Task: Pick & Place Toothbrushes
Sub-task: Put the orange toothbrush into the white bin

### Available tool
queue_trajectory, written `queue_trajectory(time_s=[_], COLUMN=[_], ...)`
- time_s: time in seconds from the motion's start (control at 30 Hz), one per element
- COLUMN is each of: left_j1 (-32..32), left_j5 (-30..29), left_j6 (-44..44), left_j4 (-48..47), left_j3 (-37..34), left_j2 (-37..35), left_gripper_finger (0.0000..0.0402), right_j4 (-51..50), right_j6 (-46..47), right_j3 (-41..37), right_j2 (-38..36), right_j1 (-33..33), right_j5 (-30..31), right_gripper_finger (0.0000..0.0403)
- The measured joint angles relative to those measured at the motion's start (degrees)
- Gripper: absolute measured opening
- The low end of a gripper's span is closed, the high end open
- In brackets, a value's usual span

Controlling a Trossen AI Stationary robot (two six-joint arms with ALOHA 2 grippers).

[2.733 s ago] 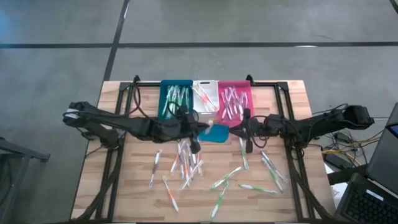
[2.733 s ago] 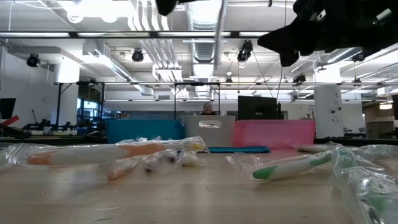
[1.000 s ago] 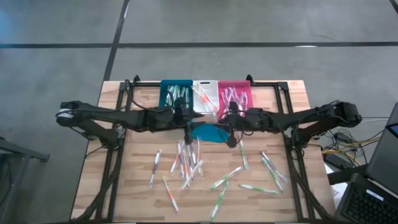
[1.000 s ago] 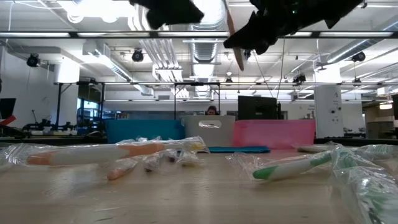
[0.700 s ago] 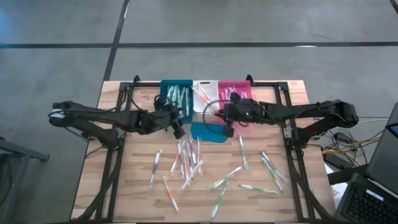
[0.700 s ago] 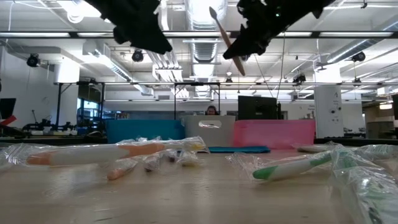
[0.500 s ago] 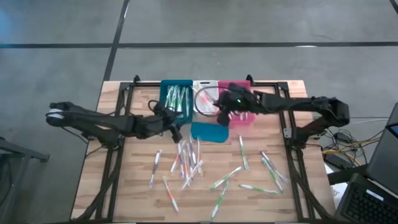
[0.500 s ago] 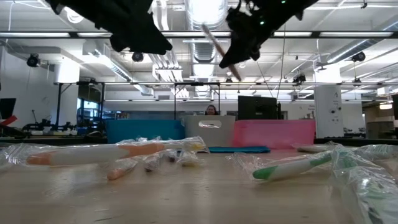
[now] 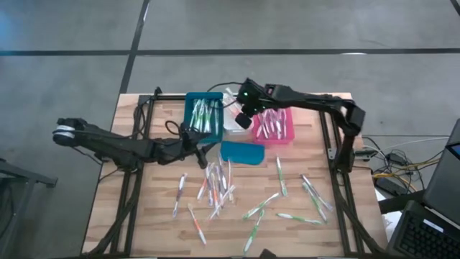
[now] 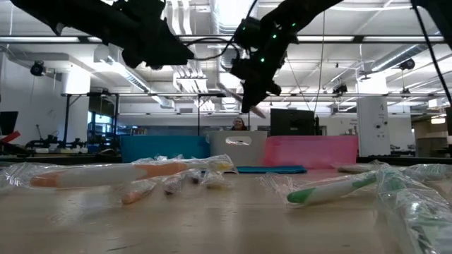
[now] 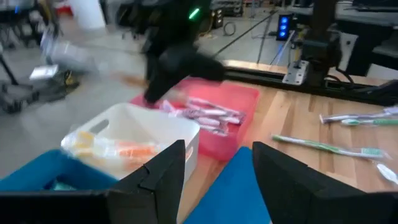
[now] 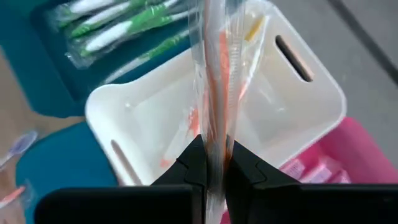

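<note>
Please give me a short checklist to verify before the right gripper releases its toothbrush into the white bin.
1. Right gripper shut on the orange toothbrush: ok.
2. Gripper is above the white bin: ok.
3. Colour matches the orange brushes already in that bin: ok.
4. Left gripper is at the teal bin's front edge, open, holding nothing: ok.
5. Wrapper hangs clear of the bin rim: ok.

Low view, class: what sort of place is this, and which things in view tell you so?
Probably an open lab or workshop: exposed silver ceiling ducts, black hanging spotlights, and a wooden-slat worktable with dark robot arms sorting wrapped toothbrushes into coloured plastic bins.
</note>
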Motion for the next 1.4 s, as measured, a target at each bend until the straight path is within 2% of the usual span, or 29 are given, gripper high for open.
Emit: queue_trajectory(time_s=[0.13, 0.37, 0.53, 0.87, 1.4], left_j1=[-0.67, -2.97, -4.47, -5.18, -5.18], left_j5=[0.13, 0.23, 0.21, 0.24, 0.54], left_j6=[3.90, 3.72, 3.66, 3.68, 5.34], left_j4=[0.90, -2.15, -2.30, -2.67, -3.26], left_j3=[0.40, 0.20, 0.15, 0.15, 0.15], left_j2=[-1.39, -4.91, -5.81, -6.45, -6.45], left_gripper_finger=[0.0191, 0.0191, 0.0191, 0.0190, 0.0190], right_j4=[-0.24, -5.96, -7.77, -9.13, -8.75], right_j6=[0.62, 2.91, 5.36, 9.80, 11.52], right_j3=[3.69, 11.42, 13.46, 12.27, 11.77], right_j2=[4.50, 11.87, 14.68, 15.51, 15.39], right_j1=[-0.61, -1.53, -1.95, -3.93, -4.29], right_j5=[-2.11, -2.58, -3.19, -6.99, -7.36], right_gripper_finger=[0.0019, 0.0019, 0.0019, 0.0019, 0.0095])
